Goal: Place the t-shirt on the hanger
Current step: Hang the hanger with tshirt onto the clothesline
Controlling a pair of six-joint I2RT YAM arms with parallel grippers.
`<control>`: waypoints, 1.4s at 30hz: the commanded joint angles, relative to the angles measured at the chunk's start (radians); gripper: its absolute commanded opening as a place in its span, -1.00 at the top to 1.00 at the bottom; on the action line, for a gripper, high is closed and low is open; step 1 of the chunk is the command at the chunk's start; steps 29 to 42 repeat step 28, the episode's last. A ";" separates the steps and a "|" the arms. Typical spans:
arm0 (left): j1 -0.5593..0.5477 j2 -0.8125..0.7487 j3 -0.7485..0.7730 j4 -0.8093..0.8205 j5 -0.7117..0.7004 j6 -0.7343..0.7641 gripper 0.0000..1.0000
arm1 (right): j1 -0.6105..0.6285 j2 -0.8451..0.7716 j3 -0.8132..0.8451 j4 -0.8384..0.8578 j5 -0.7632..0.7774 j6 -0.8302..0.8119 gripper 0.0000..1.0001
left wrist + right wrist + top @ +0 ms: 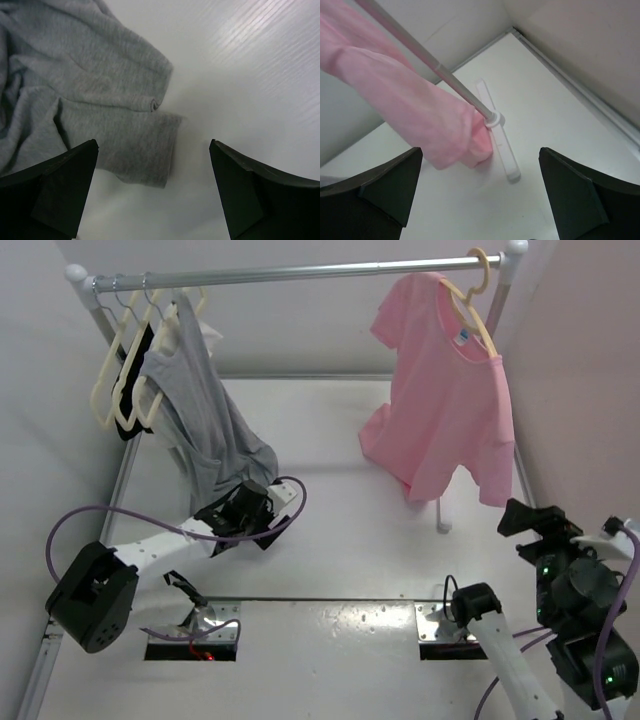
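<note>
T-shirt hangs on the thin plastic hanger, hooked at the right end of the metal rail.
Pink knit, draped lopsided. Left gripper wide apart, empty, beside the gray knit garment. Right gripper wide apart, empty.

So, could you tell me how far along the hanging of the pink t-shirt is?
Done, it seems: the pink short-sleeved cotton t-shirt hangs on the peach-beige plastic hanger, hooked over the metal rail, though tilted. In hand: nothing; the left gripper is open by the gray garment, the right gripper open and empty. Left: perhaps straightening it.
</note>
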 commanded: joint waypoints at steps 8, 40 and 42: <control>-0.003 -0.054 -0.132 0.268 -0.094 -0.059 -0.99 | 0.011 -0.171 -0.103 -0.125 0.130 0.286 -1.00; -0.003 -0.085 -0.198 0.334 -0.048 -0.059 -0.99 | 0.002 0.004 -0.151 -0.335 0.167 0.558 -1.00; -0.003 -0.085 -0.198 0.334 -0.048 -0.059 -0.99 | 0.002 0.004 -0.151 -0.335 0.167 0.558 -1.00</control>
